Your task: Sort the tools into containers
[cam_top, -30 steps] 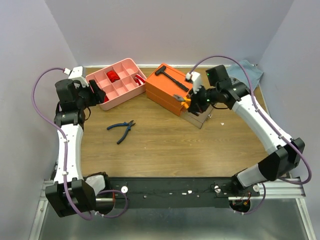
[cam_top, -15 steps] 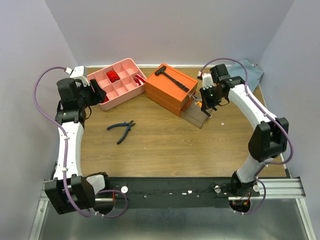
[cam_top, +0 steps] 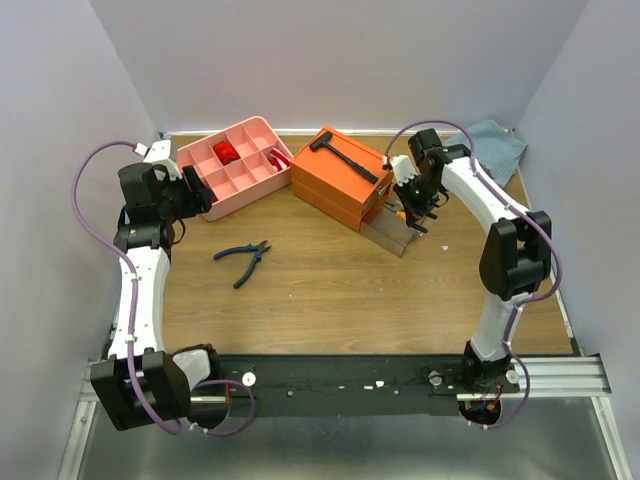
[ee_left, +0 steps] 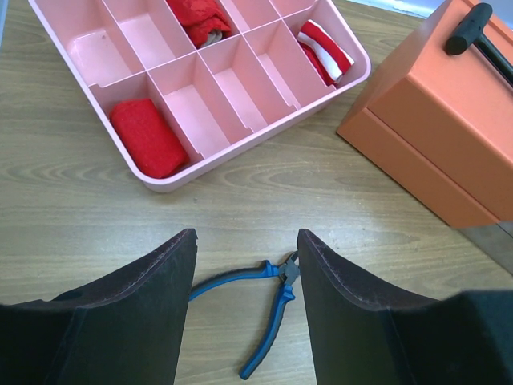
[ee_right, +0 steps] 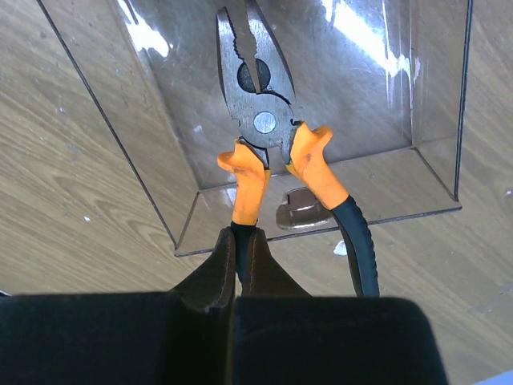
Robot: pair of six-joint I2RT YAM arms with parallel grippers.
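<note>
My right gripper (ee_right: 239,241) is shut on one handle of the orange-handled pliers (ee_right: 258,120) and holds them nose-down over the clear drawer (ee_right: 353,96) pulled out of the orange box (cam_top: 338,180); it also shows in the top view (cam_top: 412,200). A black hammer (cam_top: 343,157) lies on top of the box. My left gripper (ee_left: 245,241) is open above the table, and the blue-handled pliers (ee_left: 268,309) lie between its fingers' lines; they also show in the top view (cam_top: 243,259). The pink tray (cam_top: 233,165) stands at the back left.
The pink tray (ee_left: 240,88) holds red items in three compartments. A blue-grey cloth (cam_top: 497,143) lies at the back right corner. Walls close in the table on the left, back and right.
My right arm has moved down and slightly to the right, bringing the orange-handled pliers down over the open clear drawer. The left arm has barely moved.
</note>
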